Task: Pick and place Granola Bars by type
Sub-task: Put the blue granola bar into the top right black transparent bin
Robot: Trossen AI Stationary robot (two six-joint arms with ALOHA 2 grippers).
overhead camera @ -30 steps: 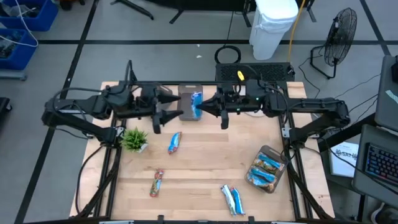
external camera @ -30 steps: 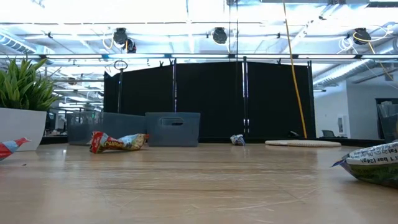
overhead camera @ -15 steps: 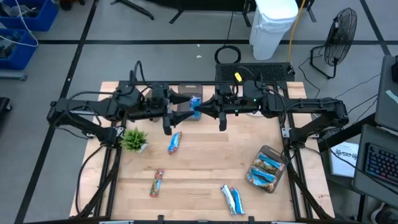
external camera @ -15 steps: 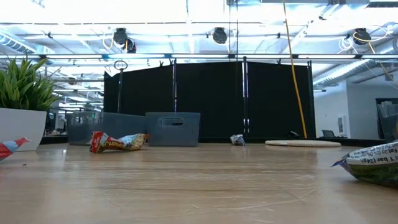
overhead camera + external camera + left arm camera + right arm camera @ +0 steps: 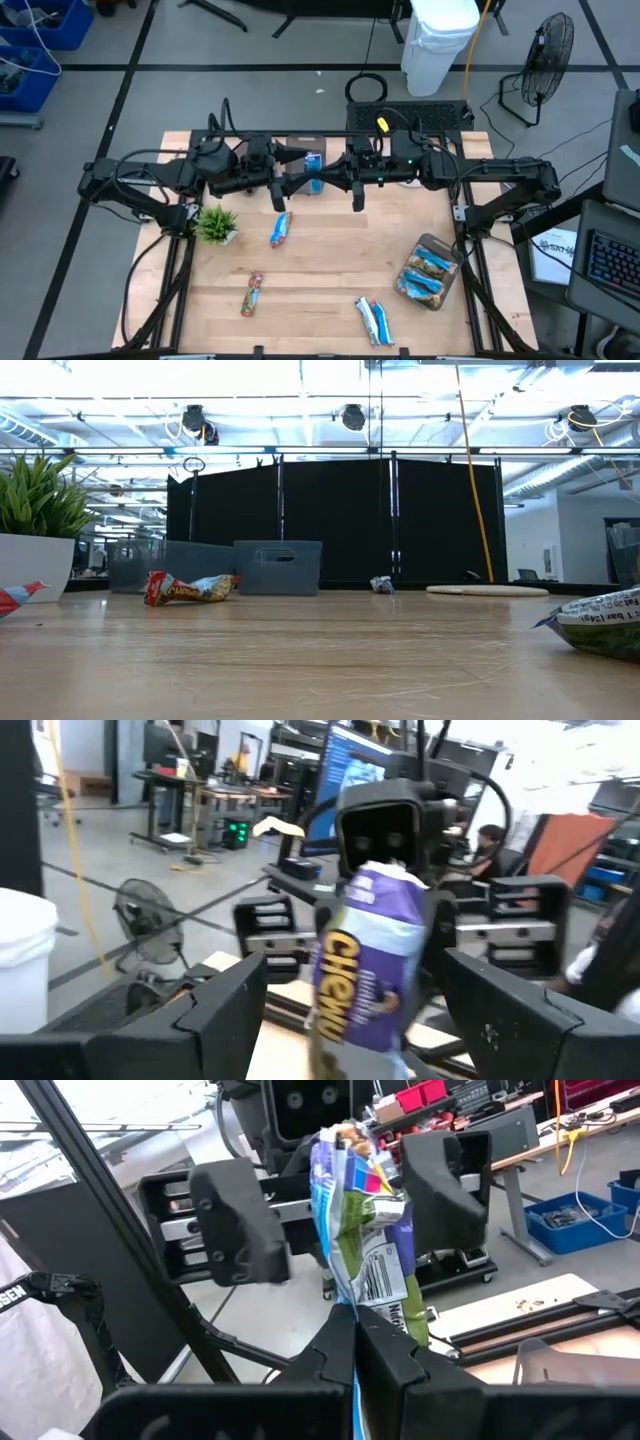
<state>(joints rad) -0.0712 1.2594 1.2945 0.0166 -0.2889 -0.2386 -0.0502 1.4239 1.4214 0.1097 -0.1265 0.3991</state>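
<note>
Right now the right gripper [image 5: 322,181] is clenched on one edge of a granola bar [image 5: 315,170], held up above the table's far edge, while the left gripper [image 5: 297,172] stands spread around its other end. If the left closes off-centre, or the right lets go early, the slick wrapper could slip and drop.

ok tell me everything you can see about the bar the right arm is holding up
It is a small wrapped granola bar, its shiny crinkled wrapper blue and purple with green and white patches; the left wrist view shows yellow "Chewy" lettering. It hangs upright in the air above the far middle of the table, over a grey-brown bin. The right end effector is shut on its lower end. The left end effector faces it with fingers spread on either side, not touching.
</note>
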